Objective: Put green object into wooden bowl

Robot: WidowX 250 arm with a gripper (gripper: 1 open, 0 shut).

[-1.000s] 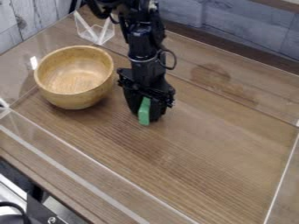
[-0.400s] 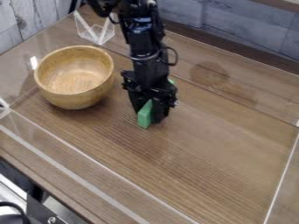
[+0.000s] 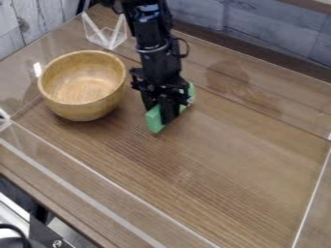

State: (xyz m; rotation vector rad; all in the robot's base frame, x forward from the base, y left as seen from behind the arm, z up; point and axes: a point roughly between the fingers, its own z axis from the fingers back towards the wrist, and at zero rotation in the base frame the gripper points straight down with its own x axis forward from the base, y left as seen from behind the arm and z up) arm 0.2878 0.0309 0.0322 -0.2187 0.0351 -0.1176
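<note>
Masking green block (image 3: 154,120); pincer (image 3: 158,104) over its middle; grip unclear, cannot tell

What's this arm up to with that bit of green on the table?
A black robot arm is working over a small green block on the brown wooden table. Its black gripper is right at the block and partly covers it, so I can't tell whether it has a firm hold. The round, light tan wooden bowl stands off to one side, and the block is outside it, so the job of putting it in is not yet done.
</note>
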